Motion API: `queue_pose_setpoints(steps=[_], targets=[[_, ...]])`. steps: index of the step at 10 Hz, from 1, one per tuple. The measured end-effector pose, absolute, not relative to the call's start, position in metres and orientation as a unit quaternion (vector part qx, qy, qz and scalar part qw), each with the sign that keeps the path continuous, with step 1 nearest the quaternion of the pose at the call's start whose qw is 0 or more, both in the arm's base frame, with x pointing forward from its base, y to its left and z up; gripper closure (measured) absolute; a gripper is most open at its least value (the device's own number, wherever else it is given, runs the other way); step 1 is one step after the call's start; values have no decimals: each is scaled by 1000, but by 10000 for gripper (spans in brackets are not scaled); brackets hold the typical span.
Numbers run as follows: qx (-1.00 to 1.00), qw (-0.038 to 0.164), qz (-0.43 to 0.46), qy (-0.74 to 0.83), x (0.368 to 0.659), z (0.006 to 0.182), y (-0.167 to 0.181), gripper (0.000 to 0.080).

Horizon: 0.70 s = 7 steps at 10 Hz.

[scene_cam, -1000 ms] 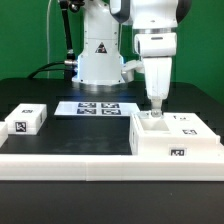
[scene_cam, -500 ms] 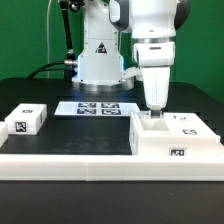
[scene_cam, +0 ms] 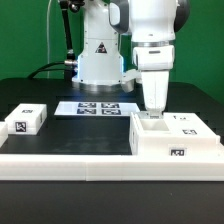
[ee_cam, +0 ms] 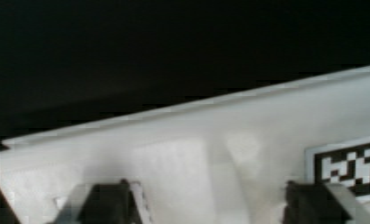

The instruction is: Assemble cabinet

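Note:
The cabinet, a large white box-shaped body with black-and-white tags, lies on the black table at the exterior view's right. My gripper hangs straight down over its back-left part, fingertips just at its top edge. In the wrist view the cabinet fills the lower half, with one tag at the edge. My gripper shows two dark fingertips wide apart, with white plastic between them. The jaws stand open and hold nothing.
A small white tagged block sits at the exterior view's left. The marker board lies flat behind the middle. A long white rail runs along the table's front. The robot base stands at the back.
My gripper has come down a little and shifted slightly to the exterior view's left, closer to the cabinet's top edge. Nothing else has moved.

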<state>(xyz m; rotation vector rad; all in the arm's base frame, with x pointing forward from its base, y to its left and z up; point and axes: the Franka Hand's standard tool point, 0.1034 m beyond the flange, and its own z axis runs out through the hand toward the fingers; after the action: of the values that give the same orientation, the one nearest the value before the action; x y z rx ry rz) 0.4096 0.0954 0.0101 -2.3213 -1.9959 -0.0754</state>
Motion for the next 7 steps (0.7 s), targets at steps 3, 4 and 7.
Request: queue_pose_setpoints(steps=[3,4,7], targets=[[-758,41,-24,-650,409,9,95,685],[-759,40,-25,-650,410,9,94,731],[-759,40,-25,-650,410,9,94,730]])
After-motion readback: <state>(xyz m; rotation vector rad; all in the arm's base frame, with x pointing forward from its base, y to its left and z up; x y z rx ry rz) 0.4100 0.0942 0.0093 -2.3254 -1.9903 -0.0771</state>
